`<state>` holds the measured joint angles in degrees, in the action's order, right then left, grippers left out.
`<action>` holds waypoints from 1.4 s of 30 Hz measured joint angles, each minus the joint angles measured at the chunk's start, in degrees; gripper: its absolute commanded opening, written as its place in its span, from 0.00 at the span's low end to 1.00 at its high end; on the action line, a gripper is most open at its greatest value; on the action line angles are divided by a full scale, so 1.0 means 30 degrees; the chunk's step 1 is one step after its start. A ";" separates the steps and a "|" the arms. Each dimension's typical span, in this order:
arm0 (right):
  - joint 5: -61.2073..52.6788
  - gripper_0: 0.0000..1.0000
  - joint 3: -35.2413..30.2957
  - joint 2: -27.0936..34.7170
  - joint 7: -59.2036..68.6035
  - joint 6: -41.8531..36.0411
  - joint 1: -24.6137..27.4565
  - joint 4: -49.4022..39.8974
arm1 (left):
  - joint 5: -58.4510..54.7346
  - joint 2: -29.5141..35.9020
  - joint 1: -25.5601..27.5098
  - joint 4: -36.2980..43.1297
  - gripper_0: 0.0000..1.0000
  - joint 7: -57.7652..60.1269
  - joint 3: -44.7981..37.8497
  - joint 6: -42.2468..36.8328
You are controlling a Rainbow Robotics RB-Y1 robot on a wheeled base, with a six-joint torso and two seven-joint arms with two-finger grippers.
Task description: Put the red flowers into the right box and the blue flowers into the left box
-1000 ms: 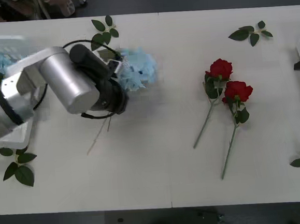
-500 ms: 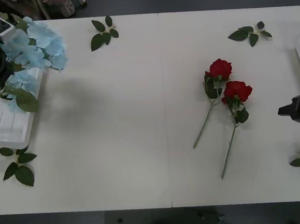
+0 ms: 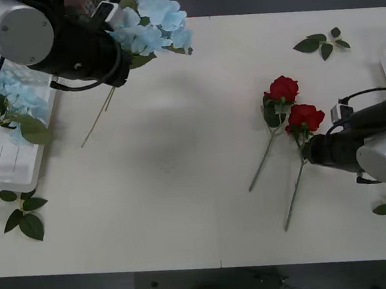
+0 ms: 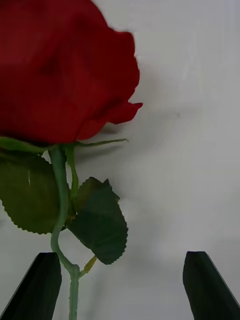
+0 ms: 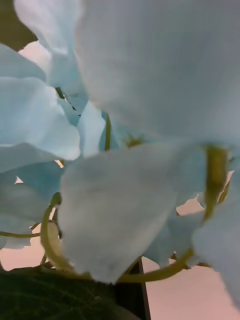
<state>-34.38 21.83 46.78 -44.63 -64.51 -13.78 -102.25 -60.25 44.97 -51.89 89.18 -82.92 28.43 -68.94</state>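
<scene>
Front view: the left gripper (image 3: 113, 20) is gripping a blue flower (image 3: 153, 20) above the table's (image 3: 183, 185) far edge, its stem hanging below; another blue cluster (image 3: 15, 98) is lying in the left box (image 3: 8, 176) beside it. The right gripper (image 3: 312, 150), fingers (image 4: 37, 292) spread wide, is sitting against the nearer red rose's (image 3: 306, 117) stem, a second rose (image 3: 283, 88) just beyond. Leaf sprigs (image 3: 322, 42) are lying around.
</scene>
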 measured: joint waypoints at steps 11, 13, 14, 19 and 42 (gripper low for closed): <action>0.1542 0.66 0.2189 -0.0489 0.1289 0.0734 -0.1233 0.2837 | 0.2395 -0.1045 0.0000 -0.1786 1.00 -0.0001 0.1754 0.0057; 0.1614 0.61 0.1922 -0.0943 0.1288 0.0722 -0.1461 0.3312 | 0.2346 -0.0738 0.0000 -0.1678 1.00 -0.0001 0.1767 0.0057; 0.1657 0.58 0.1826 -0.1183 0.1288 0.0691 -0.1605 0.3625 | 0.2327 -0.0589 0.0000 -0.1614 1.00 -0.0001 0.1767 0.0057; 0.1800 0.23 0.1673 -0.1679 0.1285 0.0635 -0.2463 0.4705 | 0.2322 -0.0164 0.0010 -0.1597 1.00 -0.0001 0.1766 0.0103; -0.0369 0.00 -0.1385 -0.1091 0.0595 -0.1310 -0.3404 0.4691 | 0.6290 -0.4188 0.0347 -0.6903 0.01 -0.0002 0.6942 0.6452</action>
<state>-35.49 17.68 43.51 -42.85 -68.44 -23.99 -88.18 -41.38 32.41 -50.85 68.47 -82.92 49.25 -49.58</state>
